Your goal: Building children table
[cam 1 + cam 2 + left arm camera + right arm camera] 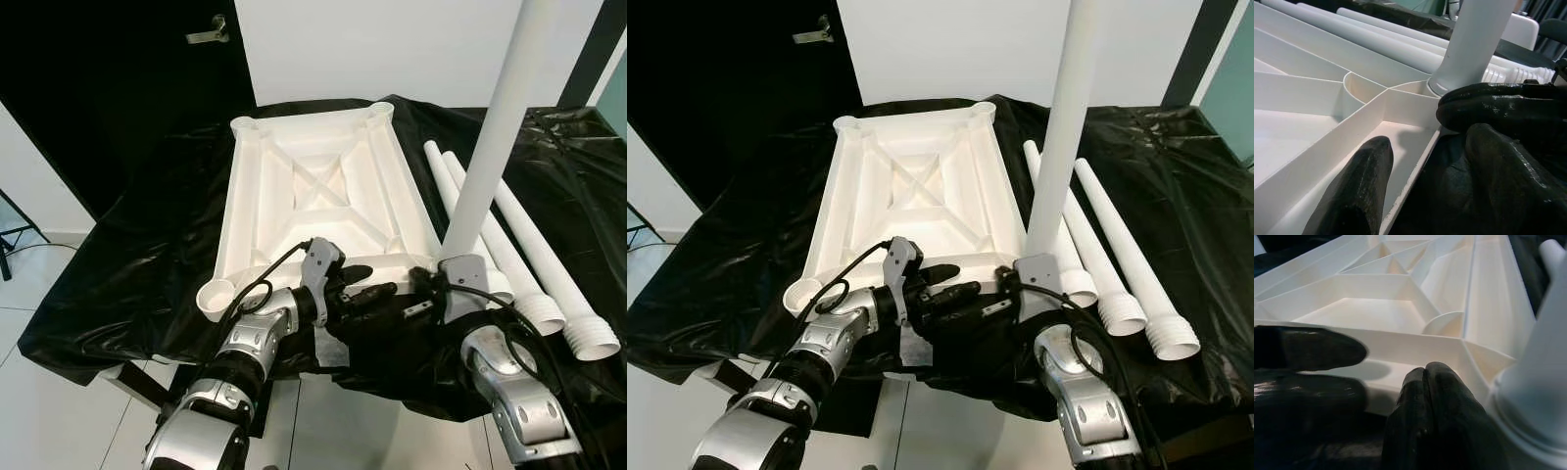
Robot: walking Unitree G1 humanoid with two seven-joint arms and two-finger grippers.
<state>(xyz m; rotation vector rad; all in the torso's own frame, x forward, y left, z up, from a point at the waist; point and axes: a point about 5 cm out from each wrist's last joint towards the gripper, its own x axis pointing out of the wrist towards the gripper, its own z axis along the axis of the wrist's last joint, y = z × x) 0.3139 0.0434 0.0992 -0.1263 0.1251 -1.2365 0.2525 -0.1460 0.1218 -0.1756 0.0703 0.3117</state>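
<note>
Both tools meet at the near rim: one leg of four is in.
Right tool (1004,284) closed, left tool (955,287) parted over the inverted table panel (911,186) (near rim of the tabletop (745,245)); upright leg (1063,127) socketed at 5 o'clock, three loose legs (1117,245) at 3 o'clock.

2 silver jointed arms, black cables (looped), glossy black-fingered end effectors (367,284)

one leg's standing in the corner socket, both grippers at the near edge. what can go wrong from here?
1. The upright leg stands tall and ungripped in its corner socket; a nudge from the right gripper could tip it.
2. The left gripper straddles the tabletop rim at the cloth's edge; the tabletop may slide.
</note>
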